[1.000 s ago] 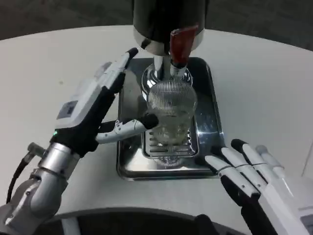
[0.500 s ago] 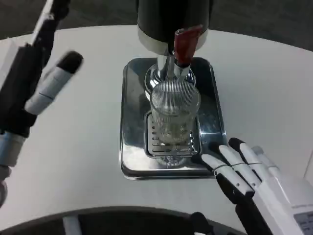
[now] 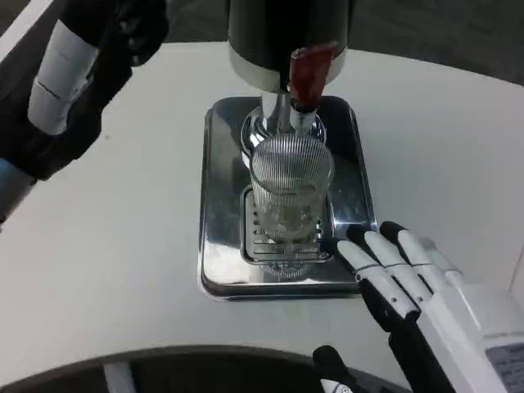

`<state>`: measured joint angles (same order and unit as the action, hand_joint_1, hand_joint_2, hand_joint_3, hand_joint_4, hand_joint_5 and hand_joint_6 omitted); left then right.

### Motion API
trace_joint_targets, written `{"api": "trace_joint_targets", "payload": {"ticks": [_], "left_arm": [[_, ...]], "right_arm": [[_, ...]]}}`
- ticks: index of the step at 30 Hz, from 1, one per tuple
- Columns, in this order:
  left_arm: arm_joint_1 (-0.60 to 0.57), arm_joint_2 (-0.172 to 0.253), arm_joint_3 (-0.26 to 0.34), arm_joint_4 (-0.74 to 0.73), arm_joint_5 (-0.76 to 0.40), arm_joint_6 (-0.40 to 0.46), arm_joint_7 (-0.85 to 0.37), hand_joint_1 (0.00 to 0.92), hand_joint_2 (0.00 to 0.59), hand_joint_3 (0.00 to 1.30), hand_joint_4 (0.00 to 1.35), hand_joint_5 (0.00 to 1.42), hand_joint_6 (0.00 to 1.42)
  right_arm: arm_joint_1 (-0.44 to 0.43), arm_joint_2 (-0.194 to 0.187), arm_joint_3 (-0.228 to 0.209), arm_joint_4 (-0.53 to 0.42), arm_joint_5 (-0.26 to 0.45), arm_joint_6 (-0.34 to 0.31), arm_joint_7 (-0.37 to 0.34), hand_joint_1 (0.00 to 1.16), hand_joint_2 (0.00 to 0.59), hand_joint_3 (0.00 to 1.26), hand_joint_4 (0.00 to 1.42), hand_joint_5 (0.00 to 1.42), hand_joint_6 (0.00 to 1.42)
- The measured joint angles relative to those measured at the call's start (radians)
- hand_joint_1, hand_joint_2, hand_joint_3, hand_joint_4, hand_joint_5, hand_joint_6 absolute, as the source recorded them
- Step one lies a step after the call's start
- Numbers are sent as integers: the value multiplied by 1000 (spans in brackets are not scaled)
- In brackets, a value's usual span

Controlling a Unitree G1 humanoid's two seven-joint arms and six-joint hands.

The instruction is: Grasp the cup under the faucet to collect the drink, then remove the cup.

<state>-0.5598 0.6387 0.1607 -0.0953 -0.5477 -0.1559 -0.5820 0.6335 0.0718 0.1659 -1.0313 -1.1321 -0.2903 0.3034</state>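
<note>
Seen from above, looking down at a round white table (image 3: 123, 270).

At centre, a shiny rectangular metal drip tray (image 3: 219, 205), with a slotted grille (image 3: 282, 246) set into its near half.

Standing upright on the grille, a clear ribbed glass cup (image 3: 288, 192), directly beneath the faucet (image 3: 278, 115) of a dark drink dispenser (image 3: 286, 33) at the far edge of the tray. Just above the cup's far rim, a red tap handle (image 3: 309, 74) sticking out from the dispenser. Inside the cup, contents too hard to make out through the ribbed glass.

At the near right, the right hand (image 3: 417, 282), white on the back with black and white fingers (image 3: 368, 258) stretched out and slightly spread, holding nothing. Fingertips at the tray's near right corner, close to the cup but apart from it (contact with the tray rim impossible to tell).

At the far left, raised well above the table and close to the camera, the left hand (image 3: 74, 74), large and blurred, mostly dark with a white section. Well apart from the cup and tray. Nothing visibly held, but finger position too blurred to tell whether spread or curled.

Cup untouched by either hand.
</note>
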Motion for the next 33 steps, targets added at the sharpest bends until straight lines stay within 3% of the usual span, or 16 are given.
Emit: {"api": "trace_joint_targets", "payload": {"ticks": [3, 11, 33], "left_arm": [[-52, 1, 0, -2, -12, 46, -39, 0, 100, 0, 0, 27, 10], [-144, -20, -5, 53, 12, 75, -94, 0, 100, 0, 0, 38, 9], [-259, -132, -95, 273, 171, 24, -230, 0, 101, 0, 0, 56, 17]], "right_arm": [[5, -6, 7, 0, -8, 0, -5, 477, 463, 12, 0, 0, 1], [19, -15, 27, 0, -24, 0, -8, 477, 463, 0, 0, 0, 0], [34, -15, 29, 0, -23, 20, -38, 474, 467, 1, 0, 0, 0]]}}
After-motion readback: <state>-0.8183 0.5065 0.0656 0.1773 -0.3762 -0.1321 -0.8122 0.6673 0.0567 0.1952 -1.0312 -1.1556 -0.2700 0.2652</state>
